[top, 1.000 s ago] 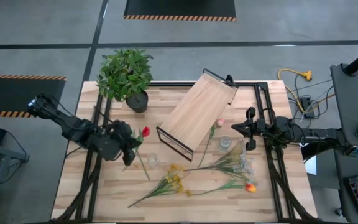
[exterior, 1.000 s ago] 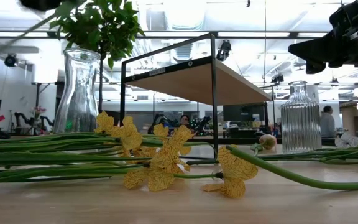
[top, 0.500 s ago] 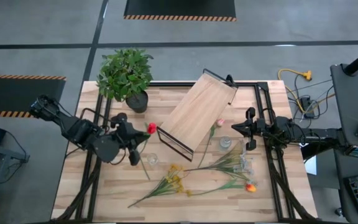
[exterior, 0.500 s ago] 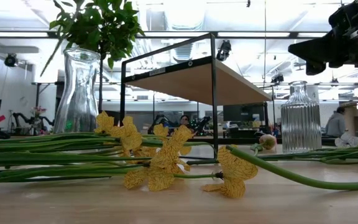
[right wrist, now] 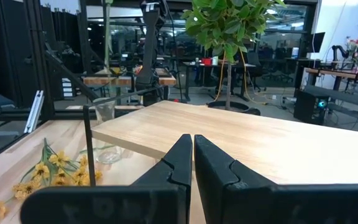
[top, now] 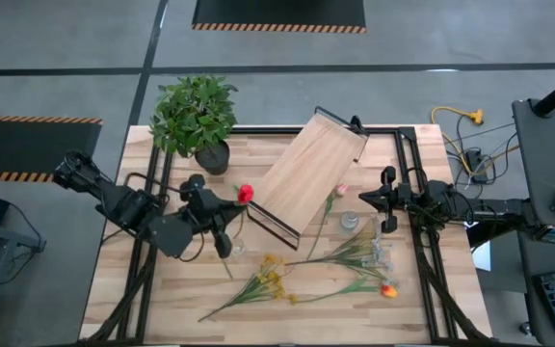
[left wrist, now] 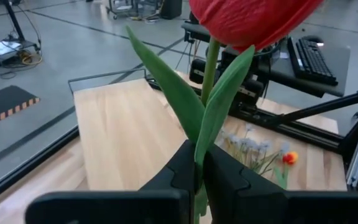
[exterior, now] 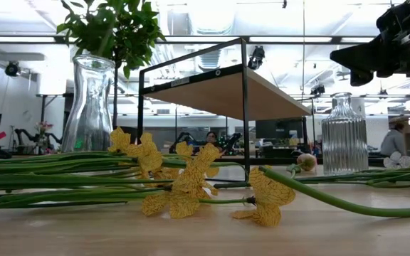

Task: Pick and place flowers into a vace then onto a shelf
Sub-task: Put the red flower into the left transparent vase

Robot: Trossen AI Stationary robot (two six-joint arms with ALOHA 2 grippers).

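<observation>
Now left gripper (top: 222, 220) clamped on red flower (top: 246, 193) stem, bloom just beside shelf (top: 308, 173). Right gripper (top: 376, 200) closed, empty, near ribbed vase (top: 350, 223). Remaining flowers (top: 287, 275) on table (top: 114, 280).

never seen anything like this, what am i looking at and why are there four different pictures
This is a robot with two dark arms working at a wooden table. One picture looks straight down from above, one looks level across the tabletop, and two come from cameras on the arms' wrists.

On the table stand a pale wood shelf on a black frame, a potted plant, a clear vase and a ribbed glass bottle. Loose flowers lie across the near part, yellow ones among them.

The left gripper is shut on a red tulip, clamping its stem between its fingers, close beside the shelf. The right gripper waits shut and holds nothing, on the shelf's other side.
</observation>
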